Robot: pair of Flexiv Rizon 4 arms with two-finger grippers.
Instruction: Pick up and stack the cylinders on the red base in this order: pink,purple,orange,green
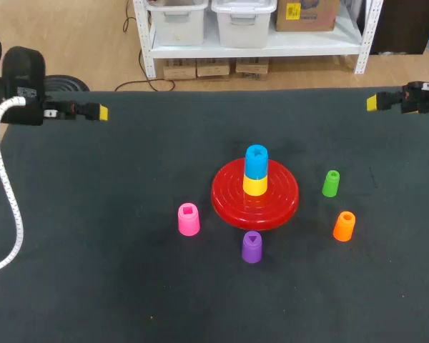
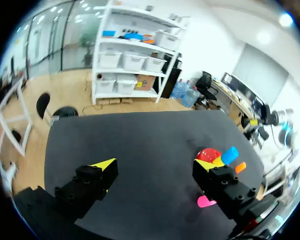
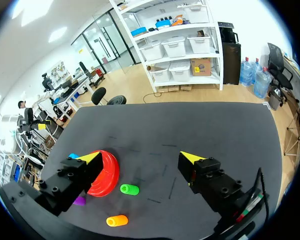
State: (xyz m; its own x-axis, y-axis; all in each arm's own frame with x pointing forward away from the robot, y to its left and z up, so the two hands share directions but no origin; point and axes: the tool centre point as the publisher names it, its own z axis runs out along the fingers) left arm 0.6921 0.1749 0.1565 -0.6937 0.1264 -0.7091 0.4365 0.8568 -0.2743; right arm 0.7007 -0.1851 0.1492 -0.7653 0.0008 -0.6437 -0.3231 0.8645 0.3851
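Observation:
The red base [image 1: 225,194] lies mid-table with a yellow cylinder [image 1: 255,185] and a blue one [image 1: 256,161] stacked on its post. On the cloth around it stand the pink cylinder [image 1: 189,219], the purple [image 1: 252,246], the orange [image 1: 344,226] and the green [image 1: 331,183]. My left gripper [image 1: 99,112] hangs open at the far left edge, far from all of them. My right gripper [image 1: 372,102] is open at the far right edge. The left wrist view has the base [image 2: 208,154] and the pink cylinder [image 2: 205,202] beside its open gripper [image 2: 155,165]. Ahead of the open right gripper [image 3: 141,158] lie the green [image 3: 129,189] and orange [image 3: 117,220] cylinders.
The dark table cloth [image 1: 114,271] spreads wide on all sides of the base. A white cable [image 1: 7,200] from my left arm hangs over the table's left edge.

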